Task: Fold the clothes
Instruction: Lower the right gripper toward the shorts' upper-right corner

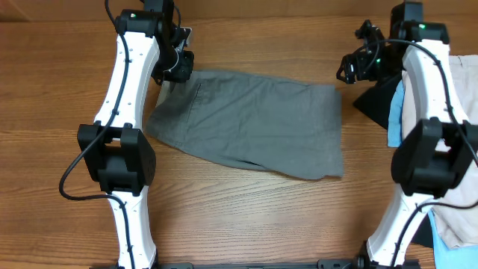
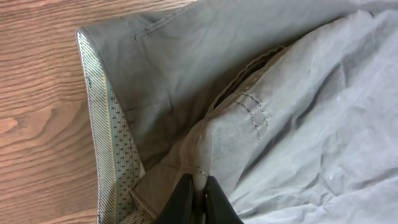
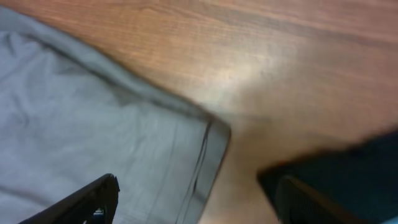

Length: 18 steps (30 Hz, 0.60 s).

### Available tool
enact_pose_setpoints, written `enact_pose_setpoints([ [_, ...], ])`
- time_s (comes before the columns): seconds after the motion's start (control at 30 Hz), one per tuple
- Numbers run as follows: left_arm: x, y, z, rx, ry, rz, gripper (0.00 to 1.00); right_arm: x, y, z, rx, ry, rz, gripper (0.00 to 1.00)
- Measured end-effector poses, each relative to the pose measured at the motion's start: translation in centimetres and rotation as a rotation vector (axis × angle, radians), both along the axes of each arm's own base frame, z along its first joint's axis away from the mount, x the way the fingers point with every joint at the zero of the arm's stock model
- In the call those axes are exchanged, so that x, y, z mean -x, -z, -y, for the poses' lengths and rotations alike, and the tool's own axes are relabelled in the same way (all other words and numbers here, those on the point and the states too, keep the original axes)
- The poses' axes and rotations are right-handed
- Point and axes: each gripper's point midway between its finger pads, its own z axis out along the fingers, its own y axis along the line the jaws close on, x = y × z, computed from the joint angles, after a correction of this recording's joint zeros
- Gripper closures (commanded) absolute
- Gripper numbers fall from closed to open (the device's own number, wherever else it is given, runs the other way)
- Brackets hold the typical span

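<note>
the mid-grey woven shorts (image 1: 254, 123) are spread flat at the centre of the brown wooden table (image 1: 60, 90), with the long side running from 9 to 3 o'clock. the left gripper (image 2: 199, 196) is placed on the corner of the shorts at about 10 o'clock, and its black fingers are pinched together on a small raised fold of the grey cloth, next to the waistband with a patterned inner lining (image 2: 102, 124) and below the stitched slit pocket (image 2: 252, 112). the right gripper (image 3: 196, 186) is seen over the corner at about 2 o'clock; its fingers are spread wide and nothing is grasped between them. at 3 o'clock, apart from the shorts, a black piece (image 1: 377, 93), a light-blue piece (image 1: 394, 112) and a beige piece (image 1: 463, 82) are piled beside the right arm.
</note>
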Motion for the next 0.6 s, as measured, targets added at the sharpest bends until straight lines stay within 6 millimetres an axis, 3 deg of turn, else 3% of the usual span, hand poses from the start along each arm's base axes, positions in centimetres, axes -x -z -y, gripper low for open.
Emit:
enact_pose_setpoints([
  [0.17, 0.0, 0.0, 0.0, 0.0, 0.0, 0.0, 0.91, -1.2, 1.9, -1.8, -0.078, -0.098, 0.033, 0.24],
  [0.6, -0.1, 0.0, 0.0, 0.0, -0.002, 0.006, 0.89, -1.0, 8.8, -3.8, -0.183, -0.15, -0.069, 0.22],
])
